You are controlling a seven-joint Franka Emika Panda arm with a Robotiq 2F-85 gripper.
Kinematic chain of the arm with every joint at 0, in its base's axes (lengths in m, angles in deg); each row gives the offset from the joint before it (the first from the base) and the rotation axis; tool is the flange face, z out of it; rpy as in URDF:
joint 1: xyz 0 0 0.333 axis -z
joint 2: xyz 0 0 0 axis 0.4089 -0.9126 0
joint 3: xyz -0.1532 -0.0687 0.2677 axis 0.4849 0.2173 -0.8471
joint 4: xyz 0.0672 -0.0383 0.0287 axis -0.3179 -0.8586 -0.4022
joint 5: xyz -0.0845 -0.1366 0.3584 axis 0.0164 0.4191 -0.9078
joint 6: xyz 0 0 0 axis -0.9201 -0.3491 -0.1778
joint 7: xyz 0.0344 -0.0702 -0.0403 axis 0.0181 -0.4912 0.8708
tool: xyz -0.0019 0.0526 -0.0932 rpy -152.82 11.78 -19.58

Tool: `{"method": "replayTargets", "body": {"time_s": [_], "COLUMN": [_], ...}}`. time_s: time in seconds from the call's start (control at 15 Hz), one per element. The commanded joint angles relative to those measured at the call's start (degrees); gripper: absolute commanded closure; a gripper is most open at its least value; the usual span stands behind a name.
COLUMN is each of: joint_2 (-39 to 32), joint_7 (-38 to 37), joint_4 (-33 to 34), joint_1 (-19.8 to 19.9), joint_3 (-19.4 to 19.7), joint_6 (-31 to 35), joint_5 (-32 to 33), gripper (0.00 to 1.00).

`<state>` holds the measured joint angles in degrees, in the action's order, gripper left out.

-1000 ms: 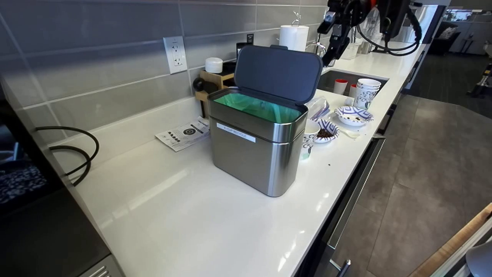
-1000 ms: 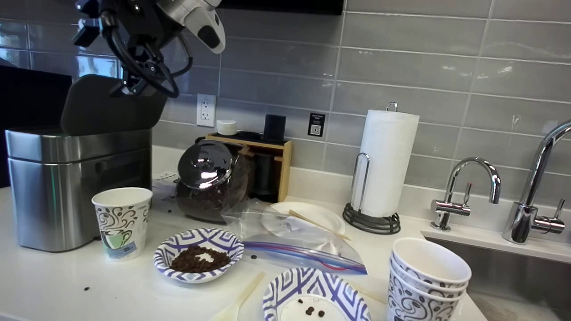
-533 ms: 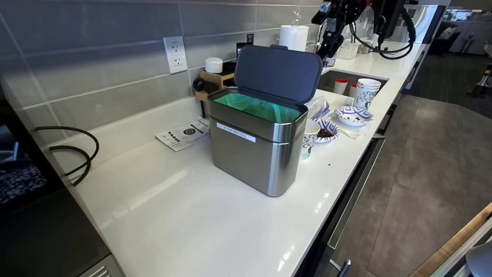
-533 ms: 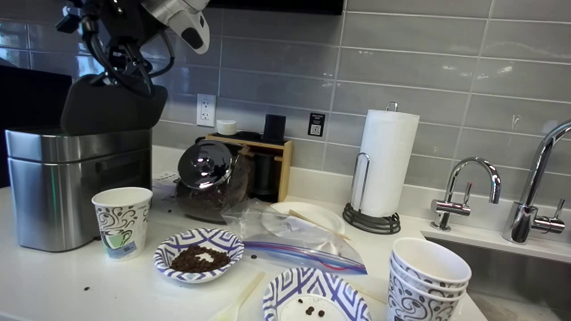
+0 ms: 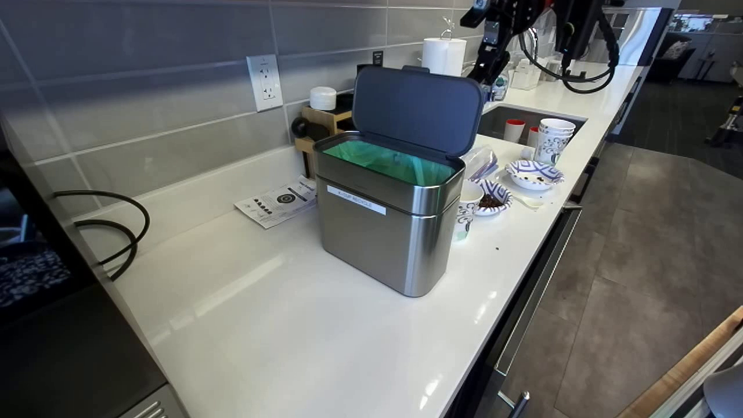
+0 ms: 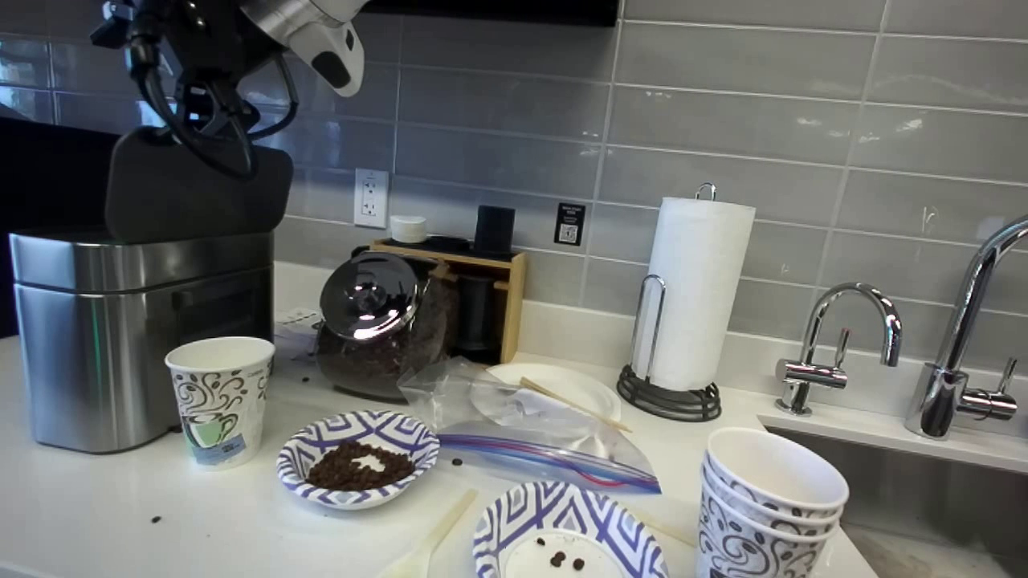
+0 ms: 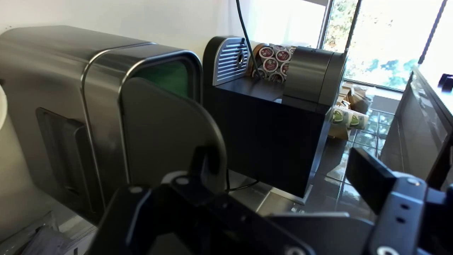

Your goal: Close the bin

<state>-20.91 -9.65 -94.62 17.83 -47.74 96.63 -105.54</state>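
The bin [image 5: 383, 226] is a brushed steel box on the white counter, also in an exterior view [image 6: 88, 353] and the wrist view [image 7: 102, 81]. Its dark grey lid [image 5: 418, 110] stands raised, and the green liner [image 5: 389, 162] shows inside. My gripper [image 5: 477, 49] is behind the lid near its upper edge. In the wrist view my gripper [image 7: 287, 170] is open with nothing between its fingers. The left finger appears to touch the lid's back [image 7: 166, 131] near its rim. The lid partly hides that fingertip in an exterior view.
A paper cup [image 6: 221, 401] stands close beside the bin. A bowl of coffee beans [image 6: 359, 460], a zip bag [image 6: 546, 449] and a glass jar [image 6: 377, 337] lie on the lid's back side. A black machine [image 5: 64, 290] stands across the counter. The tiled wall [image 5: 174, 87] runs behind.
My gripper has moved towards the bin and up to the lid's back. The lid has tipped slightly towards the bin's opening in the last half second.
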Motion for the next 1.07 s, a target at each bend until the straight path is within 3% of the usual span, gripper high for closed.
{"method": "replayTargets", "body": {"time_s": [0.0, 1.0], "joint_2": [-0.43, -0.68], "joint_7": [0.98, -0.18], "joint_4": [-0.16, -0.02], "joint_1": [0.64, 0.44], "joint_3": [-1.72, -5.02], "joint_6": [-0.74, -0.2], "joint_5": [-2.2, -2.89], "gripper": [0.0, 0.0]}}
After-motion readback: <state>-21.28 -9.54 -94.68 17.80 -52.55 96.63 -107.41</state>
